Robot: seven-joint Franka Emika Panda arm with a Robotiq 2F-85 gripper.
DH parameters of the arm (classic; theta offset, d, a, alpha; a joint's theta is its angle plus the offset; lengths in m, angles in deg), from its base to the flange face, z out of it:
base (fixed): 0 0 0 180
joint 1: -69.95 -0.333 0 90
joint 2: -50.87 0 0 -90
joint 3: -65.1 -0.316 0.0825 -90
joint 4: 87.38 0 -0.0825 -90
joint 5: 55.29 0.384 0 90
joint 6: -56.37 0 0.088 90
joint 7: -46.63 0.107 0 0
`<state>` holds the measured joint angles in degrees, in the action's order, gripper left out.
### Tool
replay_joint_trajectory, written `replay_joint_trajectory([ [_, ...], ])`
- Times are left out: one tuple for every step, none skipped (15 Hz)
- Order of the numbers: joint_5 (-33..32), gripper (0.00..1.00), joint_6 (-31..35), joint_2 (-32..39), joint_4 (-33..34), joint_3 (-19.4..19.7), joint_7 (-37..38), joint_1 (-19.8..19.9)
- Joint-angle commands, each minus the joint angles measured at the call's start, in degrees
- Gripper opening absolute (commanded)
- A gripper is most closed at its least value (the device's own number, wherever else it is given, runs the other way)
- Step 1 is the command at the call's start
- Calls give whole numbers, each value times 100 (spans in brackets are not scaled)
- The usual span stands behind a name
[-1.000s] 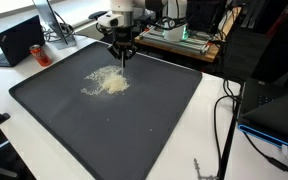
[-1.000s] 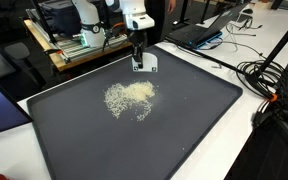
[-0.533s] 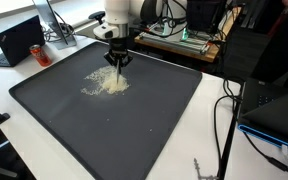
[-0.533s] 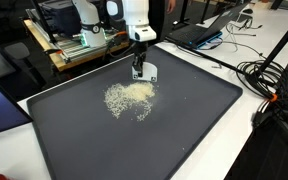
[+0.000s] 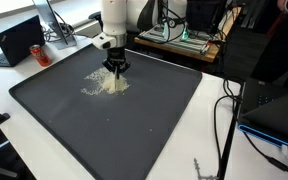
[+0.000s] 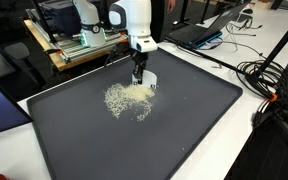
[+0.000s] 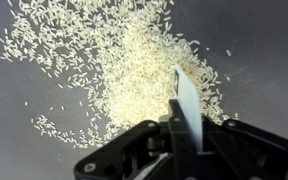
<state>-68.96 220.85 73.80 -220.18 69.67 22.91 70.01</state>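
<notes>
A pile of pale rice grains (image 5: 106, 83) lies on a large dark mat (image 5: 134, 130), toward its far side. It also shows in the other exterior view (image 6: 129, 98) and fills the wrist view (image 7: 124, 60). My gripper (image 5: 115, 67) points down at the far edge of the pile, seen too in an exterior view (image 6: 138, 72). In the wrist view my gripper (image 7: 181, 125) is shut on a thin white card (image 7: 187, 100) held upright on edge, its lower end at the grains. The card shows as a white patch in an exterior view (image 6: 147, 78).
A laptop (image 5: 19, 40) sits beyond one corner of the mat. Electronics and a shelf (image 5: 184, 35) stand behind the arm. Black cables (image 6: 274, 80) and another laptop (image 6: 199, 30) lie beside the mat (image 6: 174, 140).
My gripper has moved with the white card a little way and come down to the pile's edge.
</notes>
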Motion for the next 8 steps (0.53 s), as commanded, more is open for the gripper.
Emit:
replay_joint_trajectory([
  [-267, 1, -90, 275, 256, 26, 211, 30],
  [-274, 1, -100, 326, 289, 26, 201, 34],
  [-270, 1, -122, 360, 325, 8, 178, 50],
  [-263, 1, -147, 367, 339, -15, 156, 67],
  [-277, 1, -178, 396, 360, -14, 156, 57],
  [-281, 1, -211, 407, 366, -31, 136, 62],
  [-287, 1, -221, 406, 360, -51, 108, 73],
  [-329, 1, -242, 396, 341, -48, 83, 64],
])
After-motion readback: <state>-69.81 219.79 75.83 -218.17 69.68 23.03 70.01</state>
